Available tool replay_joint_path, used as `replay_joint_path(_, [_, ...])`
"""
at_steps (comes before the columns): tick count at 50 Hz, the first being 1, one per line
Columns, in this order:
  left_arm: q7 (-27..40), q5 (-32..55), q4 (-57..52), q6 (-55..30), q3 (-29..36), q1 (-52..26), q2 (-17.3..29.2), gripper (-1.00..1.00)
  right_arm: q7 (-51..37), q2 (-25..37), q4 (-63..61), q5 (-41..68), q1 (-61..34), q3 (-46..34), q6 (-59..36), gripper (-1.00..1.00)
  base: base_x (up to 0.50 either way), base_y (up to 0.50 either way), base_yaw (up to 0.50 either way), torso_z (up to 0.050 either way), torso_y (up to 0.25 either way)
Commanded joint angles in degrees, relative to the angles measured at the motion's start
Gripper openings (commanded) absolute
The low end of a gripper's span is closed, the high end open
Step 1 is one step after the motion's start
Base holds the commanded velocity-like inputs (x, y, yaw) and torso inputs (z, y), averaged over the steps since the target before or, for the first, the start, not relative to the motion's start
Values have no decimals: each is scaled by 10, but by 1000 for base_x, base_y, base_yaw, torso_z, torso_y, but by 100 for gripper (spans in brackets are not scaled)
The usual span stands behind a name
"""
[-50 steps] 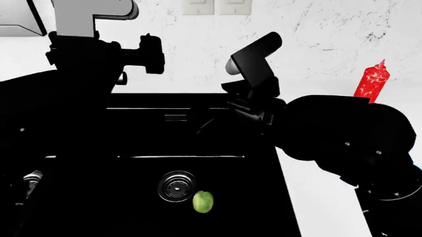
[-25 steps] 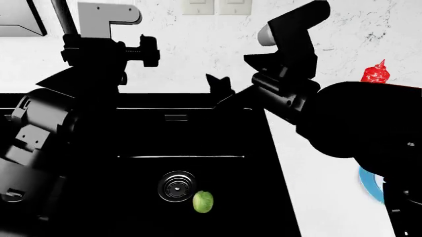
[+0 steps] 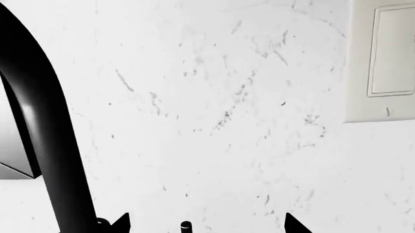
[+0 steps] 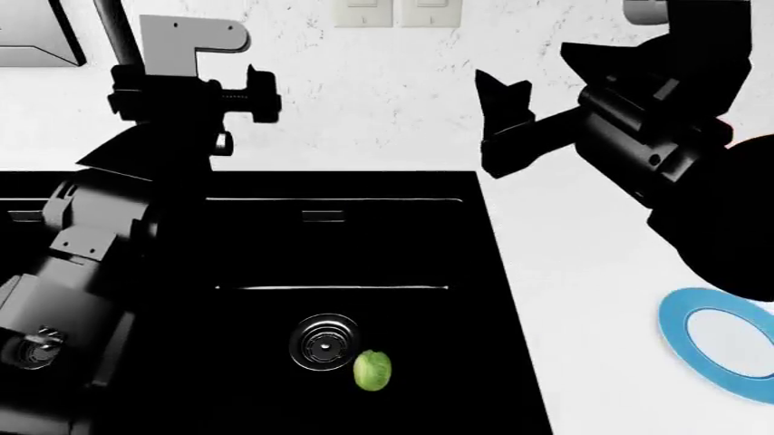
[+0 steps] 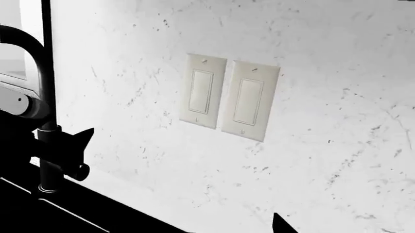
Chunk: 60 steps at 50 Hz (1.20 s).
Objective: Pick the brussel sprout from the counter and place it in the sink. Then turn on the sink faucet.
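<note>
The brussel sprout [image 4: 372, 371] lies in the black sink [image 4: 400, 245], just right of a round metal drain [image 4: 324, 343]. The faucet pipe [image 4: 111, 25] rises at the back left; it also shows in the left wrist view [image 3: 45, 145] and the right wrist view [image 5: 40, 97]. My left gripper [image 4: 264, 93] is open and empty, right beside the faucet and facing the wall; its fingertips [image 3: 120, 224] stand wide apart. My right gripper [image 4: 494, 127] is open and empty, held high over the sink's back right corner. One of its fingertips [image 5: 279, 225] shows in the right wrist view.
A blue-rimmed plate [image 4: 723, 343] sits on the white counter [image 4: 581, 299] right of the sink. Two light switch plates [image 5: 232, 98] are on the marbled wall behind the sink. The red squeeze bottle is hidden behind my right arm.
My right arm has risen and swung right, away from the sink, uncovering the plate and hiding the red bottle. My left arm has shifted a little by the faucet. The sprout has not moved.
</note>
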State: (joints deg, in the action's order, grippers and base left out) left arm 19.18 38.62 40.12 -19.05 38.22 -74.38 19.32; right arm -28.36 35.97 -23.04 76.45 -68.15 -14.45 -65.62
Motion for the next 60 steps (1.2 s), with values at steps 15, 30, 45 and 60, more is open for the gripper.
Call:
replay_joint_path(15, [-102,-82,348,202,-18,-85,-96,100,-36,26,-43,49,12,33,2,100,0,0,0,0,0])
replay_joint_path(30, [-106,-286,349,180,-206,-81,-110,100,-32,28,-47,54,17,33,9,100,0,0,0,0,0])
replay_joint_path(45, [-144,-350,349,171,-298,-73,-126,100,-23,30,-50,46,24,28,16,100,0,0,0,0,0])
replay_joint_path(60, [-135,-373,349,162,-335,-71,-126,100,-22,34,-54,49,31,29,22,100,0,0,0,0,-50])
